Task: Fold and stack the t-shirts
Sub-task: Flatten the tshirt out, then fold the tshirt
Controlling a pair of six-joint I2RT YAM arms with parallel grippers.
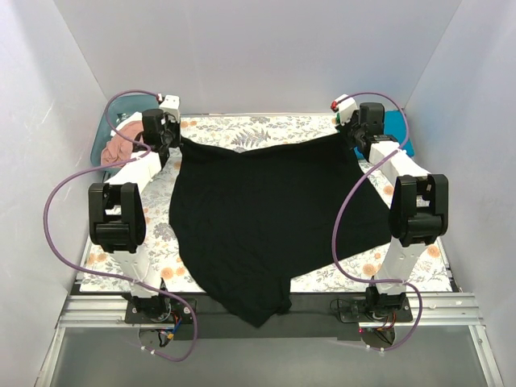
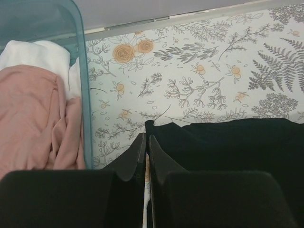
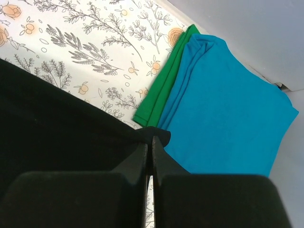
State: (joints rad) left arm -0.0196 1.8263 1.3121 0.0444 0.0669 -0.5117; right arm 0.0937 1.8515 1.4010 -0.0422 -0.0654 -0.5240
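Note:
A black t-shirt (image 1: 266,218) is stretched over the floral table cloth, its near end hanging over the front edge. My left gripper (image 1: 171,139) is shut on its far left corner (image 2: 156,129). My right gripper (image 1: 355,133) is shut on its far right corner (image 3: 159,136). A folded teal-blue t-shirt (image 3: 228,118) lies on a folded green t-shirt (image 3: 166,85) at the far right, just beyond my right gripper (image 3: 151,142). A dusty pink t-shirt (image 2: 33,118) and a white t-shirt (image 2: 42,54) lie in the tub beside my left gripper (image 2: 146,140).
A teal plastic tub (image 2: 83,71) stands at the far left corner, also in the top view (image 1: 103,141). The floral table cloth (image 1: 258,129) covers the table. White walls enclose the back and both sides. Purple cables loop off both arms.

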